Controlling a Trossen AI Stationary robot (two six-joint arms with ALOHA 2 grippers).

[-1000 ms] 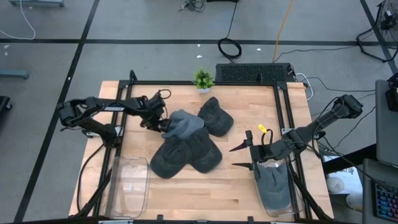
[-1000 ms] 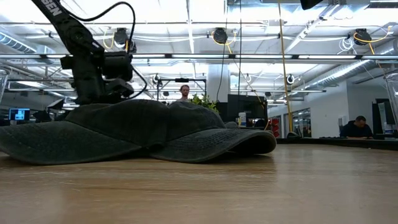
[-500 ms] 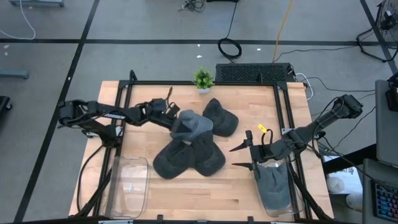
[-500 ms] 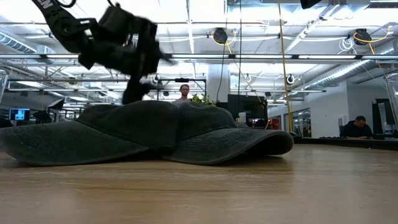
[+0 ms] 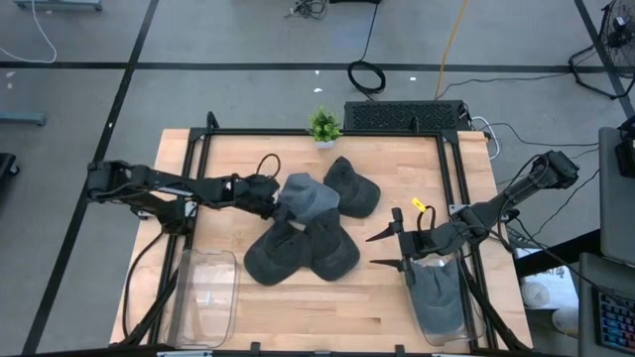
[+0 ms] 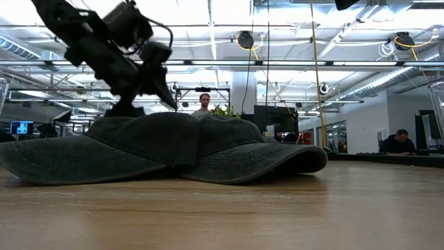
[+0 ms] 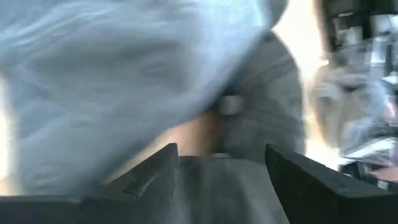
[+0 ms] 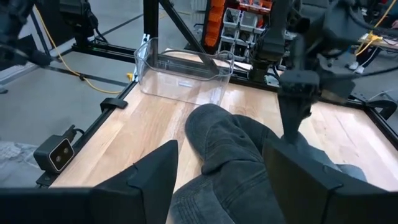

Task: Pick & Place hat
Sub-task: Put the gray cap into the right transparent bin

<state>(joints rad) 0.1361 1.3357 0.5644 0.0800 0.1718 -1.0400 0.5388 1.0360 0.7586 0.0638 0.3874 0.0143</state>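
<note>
High view: a pile of hats sits at the centre of the wooden table. A light grey hat lies on top of the pile, with dark hats below it in the frame and another dark hat to its upper right. The left end effector reaches in from the left of the frame and meets the left edge of the light grey hat; its fingers stand apart, and the left wrist view shows grey fabric filling the space just ahead of them, but whether the fabric is clamped I cannot tell. The right end effector hangs at the right of the frame, fingers apart and holding nothing, well apart from the pile. Beneath the right arm, lower right, a clear bin holds a grey hat. A second clear bin stands at lower left. A small green plant stands at the table's top edge.
</note>
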